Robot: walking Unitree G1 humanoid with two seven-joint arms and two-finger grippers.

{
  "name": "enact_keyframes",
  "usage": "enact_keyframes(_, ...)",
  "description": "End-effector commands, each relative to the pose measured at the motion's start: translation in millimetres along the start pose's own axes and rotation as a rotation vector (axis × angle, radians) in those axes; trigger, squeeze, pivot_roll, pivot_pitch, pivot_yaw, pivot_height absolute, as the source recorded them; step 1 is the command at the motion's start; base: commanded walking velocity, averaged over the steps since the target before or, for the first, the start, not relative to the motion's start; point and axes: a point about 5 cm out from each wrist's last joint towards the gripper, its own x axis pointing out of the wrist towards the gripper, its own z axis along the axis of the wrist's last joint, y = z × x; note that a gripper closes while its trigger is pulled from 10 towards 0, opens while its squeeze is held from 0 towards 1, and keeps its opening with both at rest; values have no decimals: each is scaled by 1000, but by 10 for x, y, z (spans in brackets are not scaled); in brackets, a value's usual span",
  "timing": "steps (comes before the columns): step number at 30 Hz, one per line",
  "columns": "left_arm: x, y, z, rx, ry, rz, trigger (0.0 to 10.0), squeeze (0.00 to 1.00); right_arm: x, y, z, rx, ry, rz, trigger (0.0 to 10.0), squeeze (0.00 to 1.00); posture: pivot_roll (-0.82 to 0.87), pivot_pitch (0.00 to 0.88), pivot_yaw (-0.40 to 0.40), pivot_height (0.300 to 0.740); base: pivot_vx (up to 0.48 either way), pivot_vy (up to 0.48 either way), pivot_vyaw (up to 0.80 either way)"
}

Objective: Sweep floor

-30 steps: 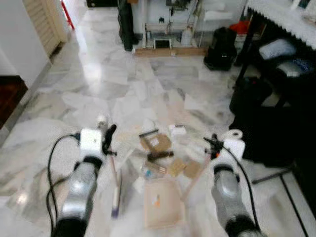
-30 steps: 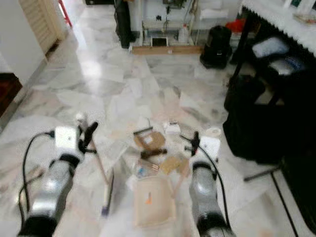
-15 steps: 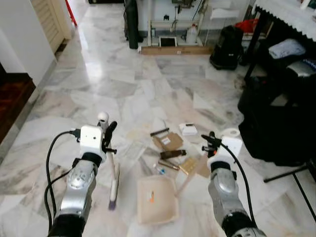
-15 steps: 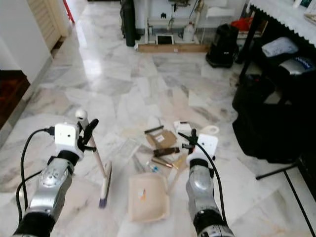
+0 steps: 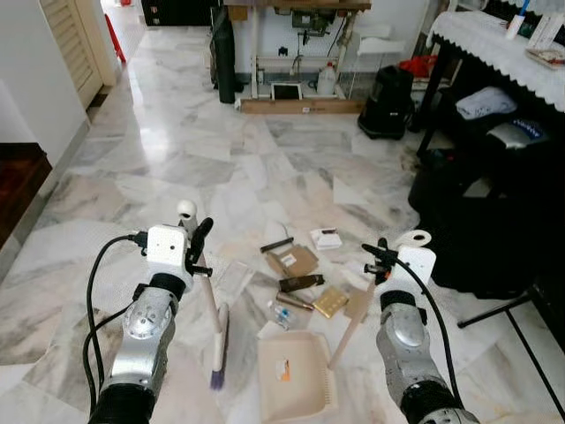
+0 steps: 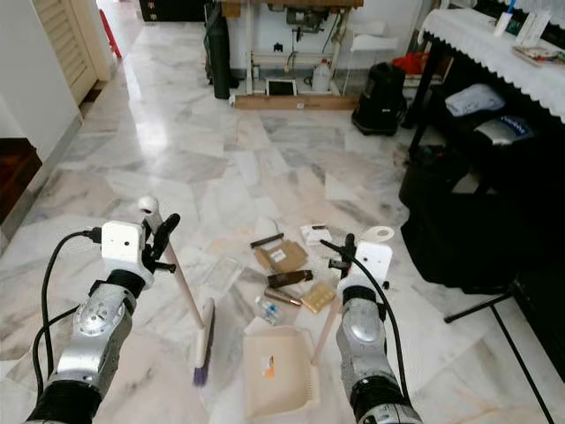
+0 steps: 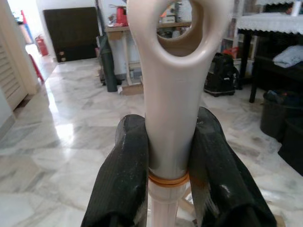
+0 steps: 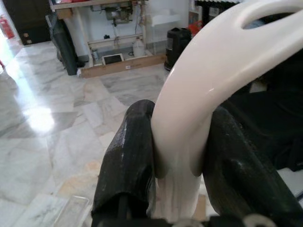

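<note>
Nearest the robot, a cream dustpan (image 5: 296, 385) lies flat on the marble floor (image 5: 159, 168), with a small orange scrap inside it, and its long handle (image 5: 351, 322) slants up to the right gripper (image 8: 177, 156), whose two black fingers (image 8: 125, 158) are pressed against either side of the handle's looped top, pinching it. To the left of the dustpan, the broom (image 5: 216, 340) stands tilted, its bristled head resting on the floor just beside the pan and its pale stick rising to the left gripper (image 7: 165, 156); here too the black fingers (image 7: 125, 165) clamp the stick between them, just under the ring-shaped end of the handle (image 7: 177, 47), with an orange band showing below the grip. Just beyond the dustpan lies the litter to be swept: a small clear bottle (image 5: 281, 314), a gold packet (image 5: 328, 301), a dark brown bar (image 5: 302, 283), a flat piece of cardboard (image 5: 296, 261) with a dark strip beside it, a small white box (image 5: 327, 238), and a clear plastic wrapper (image 5: 235, 278) nearer the broom. To the right of the pile is a black bag (image 5: 481, 234) under a table with a white lace cloth (image 5: 494, 44). Farther off, a black bin (image 5: 386, 91) stands on the floor, and against the far wall there is a wooden bench (image 5: 296, 53) with a white jug (image 5: 327, 81) beneath it.
</note>
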Motion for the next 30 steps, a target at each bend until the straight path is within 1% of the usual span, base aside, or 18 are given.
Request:
enact_keyframes(1, 48, -29, 118, 16, -48, -14, 10000, 0, 40, -28, 57, 0, -19, -9, 10000, 0, 88, 0, -4, 740, 281, 0, 0)
enact_keyframes(23, 48, -39, 114, 14, -45, -14, 10000, 0, 25, 22, 35, -29, -10, 42, 10000, 0, 84, 0, -9, 740, 294, 0, 0)
enact_keyframes(30, 41, -33, 114, 15, -47, -4, 10000, 0, 15, 8, 27, -11, -9, 36, 10000, 0, 82, 0, -10, 740, 232, 0, 0)
